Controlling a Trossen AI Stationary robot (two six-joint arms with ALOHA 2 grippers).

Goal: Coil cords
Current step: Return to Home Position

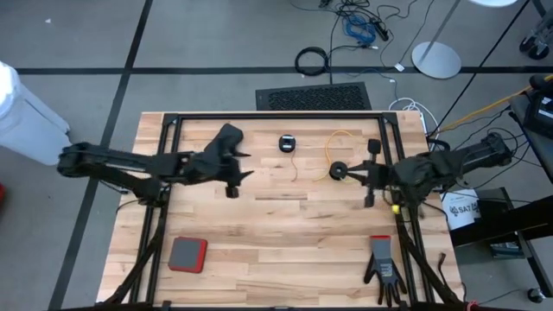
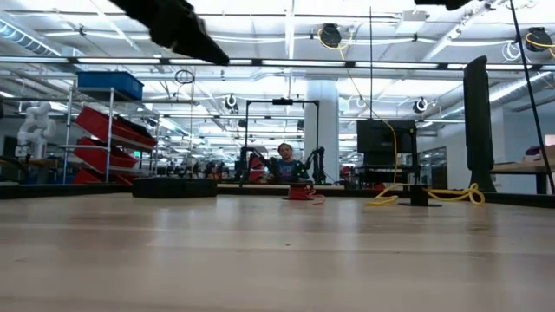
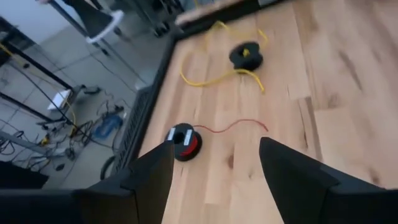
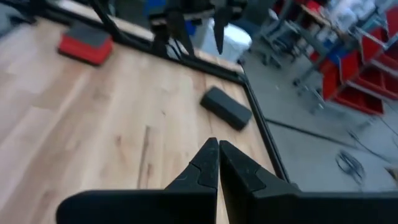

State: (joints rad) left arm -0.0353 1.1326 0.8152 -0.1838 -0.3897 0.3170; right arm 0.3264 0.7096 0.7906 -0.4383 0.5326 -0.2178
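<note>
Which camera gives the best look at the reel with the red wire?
The left wrist view: the reel lies close and unblocked beyond the open left gripper, its loose red wire tail plain. The high view shows it small, from above; the low view, only a distant red speck; the right wrist view misses it.

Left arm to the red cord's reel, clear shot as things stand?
Probably yes. The left gripper is open, the red cord's reel lies just ahead of it on the bare table, nothing between. The black block sits off to one side; the right gripper is by the yellow cord's reel.
</note>
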